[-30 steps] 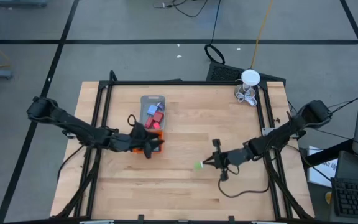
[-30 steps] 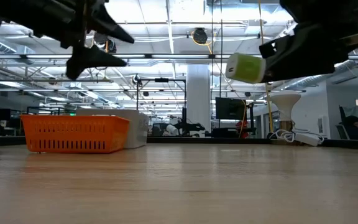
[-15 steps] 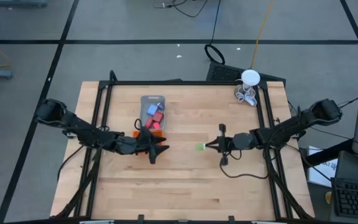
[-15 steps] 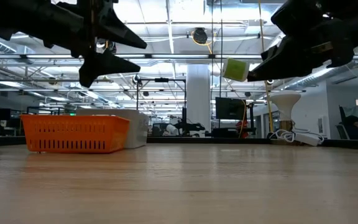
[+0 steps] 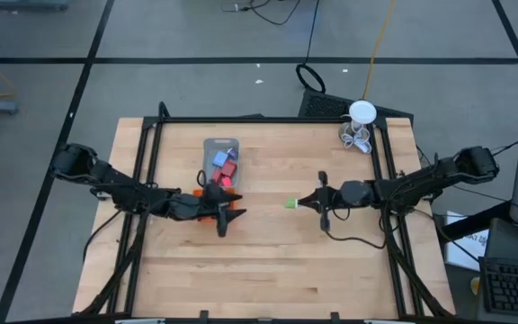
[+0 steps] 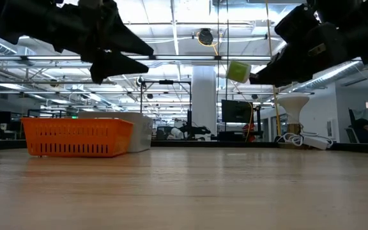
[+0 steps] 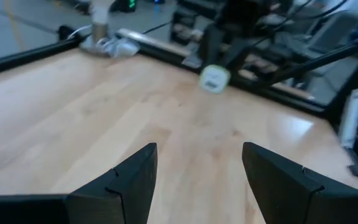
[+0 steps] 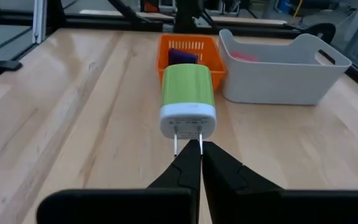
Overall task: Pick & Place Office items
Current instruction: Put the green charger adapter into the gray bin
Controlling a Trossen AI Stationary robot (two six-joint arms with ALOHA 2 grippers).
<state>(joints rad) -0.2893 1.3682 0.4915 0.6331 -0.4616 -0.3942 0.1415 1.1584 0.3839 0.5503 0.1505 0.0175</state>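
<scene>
Green-and-white plug block [image 8: 188, 102], pinched by its prongs in the right gripper's [image 5: 304, 202] clenched fingers, hung above mid-worktop [image 5: 268, 261] short of the orange tray [image 8: 190, 57]; left gripper [image 5: 232, 214] moving, fingers spread, empty; best carried level, released low inside tray.

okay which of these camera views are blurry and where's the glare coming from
Left wrist view: soft all over, the green charger smeared. Right wrist view: sharp on the charger pinched in the right gripper, orange tray and grey tray crisp behind. Low view: bright ceiling lights leave both arms as silhouettes. High view: even light, no glare.
</scene>
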